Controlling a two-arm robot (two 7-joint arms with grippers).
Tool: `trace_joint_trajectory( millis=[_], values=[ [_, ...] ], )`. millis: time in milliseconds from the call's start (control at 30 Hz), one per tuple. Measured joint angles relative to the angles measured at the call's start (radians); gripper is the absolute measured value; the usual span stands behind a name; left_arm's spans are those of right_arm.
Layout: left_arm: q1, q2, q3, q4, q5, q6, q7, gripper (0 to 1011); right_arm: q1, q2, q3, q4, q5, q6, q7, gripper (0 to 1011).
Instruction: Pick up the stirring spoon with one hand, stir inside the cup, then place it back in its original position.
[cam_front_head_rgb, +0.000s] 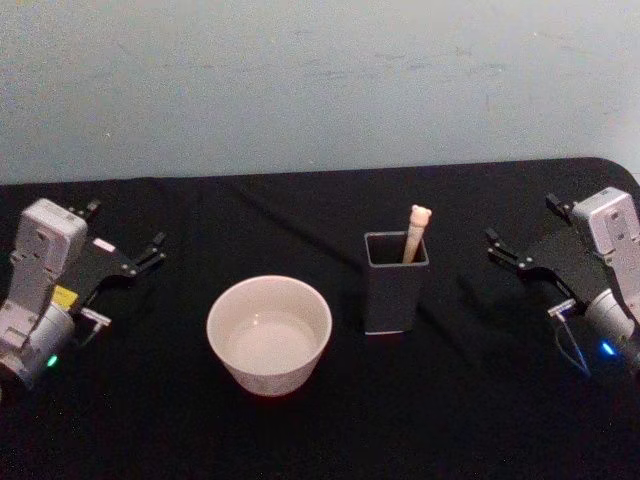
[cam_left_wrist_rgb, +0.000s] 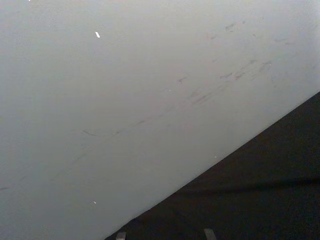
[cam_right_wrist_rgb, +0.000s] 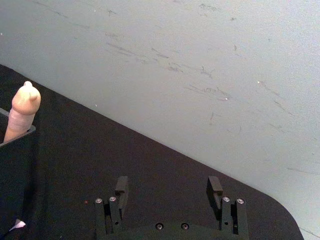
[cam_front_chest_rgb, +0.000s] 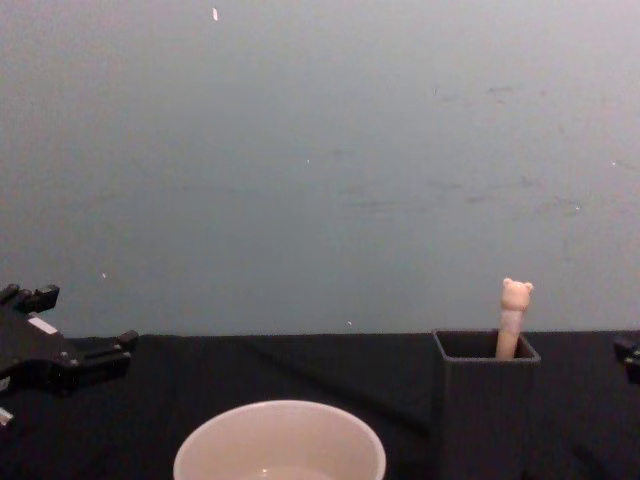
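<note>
The spoon stands in the dark holder, right of the cup. The left claw and right claw sit released, well apart on either side. A crooked pull could tip the narrow holder.

My left gripper is matt black. The left wrist housing is boxy and pale grey, and carries a yellow label, a small white label and a green light. My right gripper matches it, with black fingers, a grey right wrist housing, a blue light and a thin cable. Silver screws fasten the finger mounts.
</note>
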Motion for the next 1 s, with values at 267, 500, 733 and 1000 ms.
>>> trace_joint_trajectory(
  millis=[267, 500, 733, 1000],
  values=[
    [0.0, 0.0, 0.0, 0.0, 0.0, 0.0, 0.0, 1001, 0.0, 0.0, 0.0, 0.0, 0.0, 0.0, 0.0, 1000],
    [0.0, 0.0, 0.0, 0.0, 0.0, 0.0, 0.0, 1001, 0.0, 0.0, 0.0, 0.0, 0.0, 0.0, 0.0, 1000],
    [0.0, 0.0, 0.0, 0.0, 0.0, 0.0, 0.0, 1001, 0.0, 0.0, 0.0, 0.0, 0.0, 0.0, 0.0, 1000],
    [0.0, 0.0, 0.0, 0.0, 0.0, 0.0, 0.0, 1001, 0.0, 0.0, 0.0, 0.0, 0.0, 0.0, 0.0, 1000]
  ],
)
